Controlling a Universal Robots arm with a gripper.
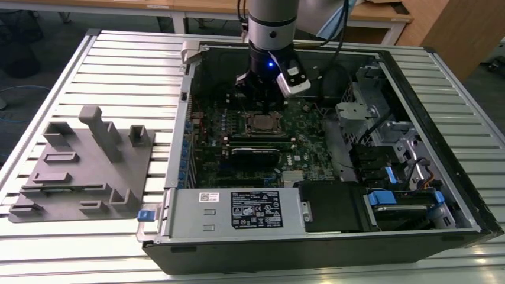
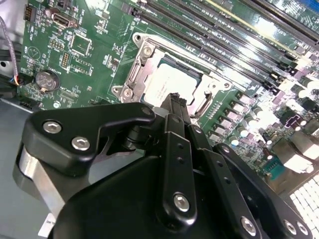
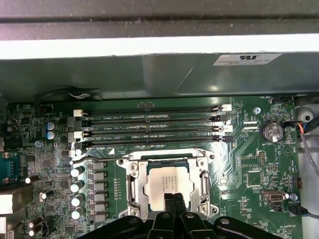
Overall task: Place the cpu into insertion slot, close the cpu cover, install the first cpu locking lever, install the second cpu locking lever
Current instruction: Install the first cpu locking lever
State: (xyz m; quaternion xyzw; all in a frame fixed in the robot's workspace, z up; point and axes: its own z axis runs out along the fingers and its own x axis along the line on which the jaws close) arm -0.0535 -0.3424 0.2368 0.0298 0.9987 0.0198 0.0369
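Hangs over cover, closed flat around cpu. Lies flat in cover window, straight below gripper, toward chip's near edge; square, so no long axis to match. Clenched tight, grasping nothing. Cannot tell whether touching.

The robot's grey arm comes down from the top of the exterior view and points almost straight down. Its black wrist has a small blue light shining on it. Under the wrist hangs the black gripper, with its tips pointing down. In both wrist views the gripper has its two thin black fingers pressed side by side, tips together. Black links with shiny screws join the fingers to the gripper's body.
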